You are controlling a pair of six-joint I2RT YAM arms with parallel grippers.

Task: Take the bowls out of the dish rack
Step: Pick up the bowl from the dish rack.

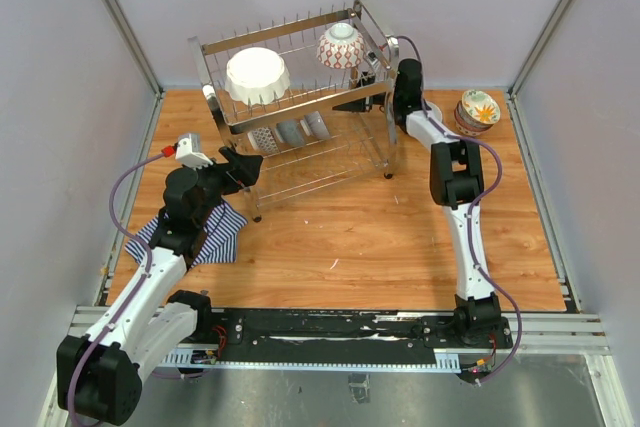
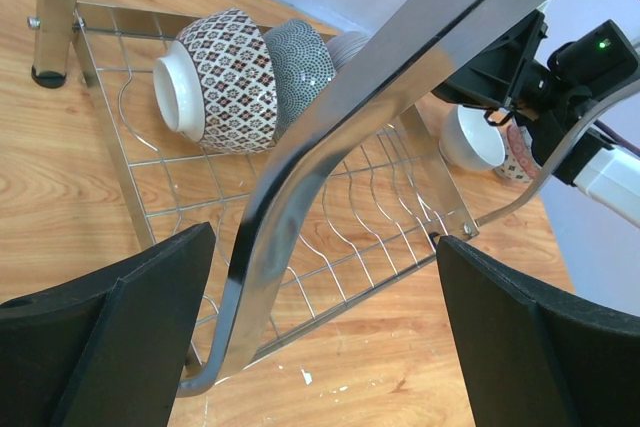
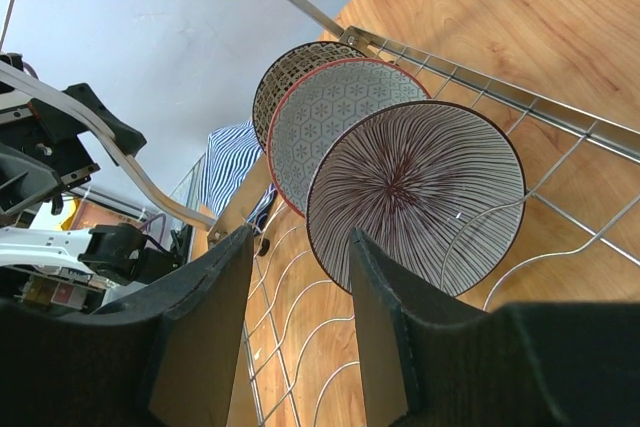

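Observation:
The chrome dish rack (image 1: 300,97) stands at the back of the table. On its upper tier sit a large white scalloped bowl (image 1: 258,75) and a red-lattice bowl (image 1: 341,46). Three patterned bowls stand on edge in the lower tier: a line-patterned one (image 3: 420,202), a red-rimmed one (image 3: 335,122) and a dark lattice one (image 2: 215,82). My left gripper (image 2: 322,244) is open at the rack's left end, its jaws either side of the chrome end frame (image 2: 300,177) without touching it. At the right end, my right gripper (image 3: 300,239) is open just short of the line-patterned bowl's rim, holding nothing.
A stack of bowls (image 1: 479,110) with a floral one on top sits on the table right of the rack, behind the right arm. A blue-white striped cloth (image 1: 205,232) lies under the left arm. Grey walls enclose the table on three sides.

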